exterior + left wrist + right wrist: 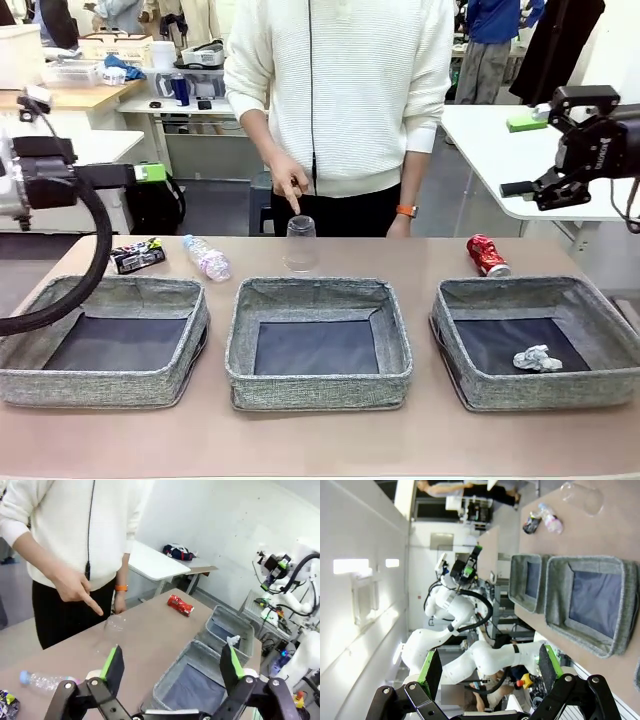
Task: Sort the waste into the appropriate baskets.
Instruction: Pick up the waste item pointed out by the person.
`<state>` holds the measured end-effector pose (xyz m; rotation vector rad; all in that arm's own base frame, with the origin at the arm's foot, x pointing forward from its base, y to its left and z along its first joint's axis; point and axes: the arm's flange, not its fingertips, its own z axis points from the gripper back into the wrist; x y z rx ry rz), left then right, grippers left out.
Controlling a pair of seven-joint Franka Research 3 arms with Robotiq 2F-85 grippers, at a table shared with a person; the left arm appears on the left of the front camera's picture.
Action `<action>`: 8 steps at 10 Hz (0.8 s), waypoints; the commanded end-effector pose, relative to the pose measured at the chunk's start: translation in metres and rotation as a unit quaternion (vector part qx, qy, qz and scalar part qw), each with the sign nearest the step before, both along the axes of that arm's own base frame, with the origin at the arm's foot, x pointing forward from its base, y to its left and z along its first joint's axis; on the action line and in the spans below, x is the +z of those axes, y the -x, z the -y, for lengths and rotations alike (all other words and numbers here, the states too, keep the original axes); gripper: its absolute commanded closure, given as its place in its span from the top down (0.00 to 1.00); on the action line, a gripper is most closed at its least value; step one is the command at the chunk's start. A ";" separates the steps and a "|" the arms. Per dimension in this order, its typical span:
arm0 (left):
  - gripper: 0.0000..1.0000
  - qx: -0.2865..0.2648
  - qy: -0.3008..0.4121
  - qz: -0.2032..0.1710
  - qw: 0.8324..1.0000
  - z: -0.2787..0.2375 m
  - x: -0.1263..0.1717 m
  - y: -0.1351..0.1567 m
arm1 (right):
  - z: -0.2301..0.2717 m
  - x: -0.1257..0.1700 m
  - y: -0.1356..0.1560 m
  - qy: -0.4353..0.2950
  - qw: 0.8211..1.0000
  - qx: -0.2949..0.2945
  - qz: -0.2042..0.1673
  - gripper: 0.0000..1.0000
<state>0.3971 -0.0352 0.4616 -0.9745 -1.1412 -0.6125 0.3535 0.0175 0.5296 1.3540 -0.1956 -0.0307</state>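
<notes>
Three baskets (320,390), one can, one wrapper, one bottle (207,258), one cup (301,243), one paper ball (537,358)

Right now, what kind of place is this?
Probably a robotics lab: the robot's left pincer, a plain white work table, and a bench cluttered with boxes behind the person.

Front camera looks across the table (320,445) from its near edge. Both raised wrist cameras share the middle basket (167,685).

Grey woven baskets (320,372), red can (487,255), white paper ball (537,358).
</notes>
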 end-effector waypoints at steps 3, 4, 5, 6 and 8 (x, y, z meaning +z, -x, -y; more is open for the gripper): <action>1.00 -0.042 0.021 0.129 0.991 0.014 -0.002 0.001 | 0.001 0.005 0.000 0.005 1.000 -0.001 -0.009 1.00; 1.00 -0.052 0.060 0.309 0.948 0.028 -0.011 -0.023 | 0.001 0.005 0.000 0.005 1.000 -0.001 -0.009 1.00; 1.00 -0.064 0.027 0.428 0.901 0.041 -0.027 -0.046 | 0.001 0.005 0.000 0.005 1.000 -0.001 -0.009 1.00; 1.00 -0.092 -0.057 0.496 0.862 0.056 -0.045 -0.068 | 0.001 0.005 0.000 0.005 1.000 -0.001 -0.009 1.00; 1.00 -0.153 -0.193 0.448 0.859 0.070 -0.059 -0.084 | 0.001 0.005 0.000 0.005 1.000 -0.001 -0.009 1.00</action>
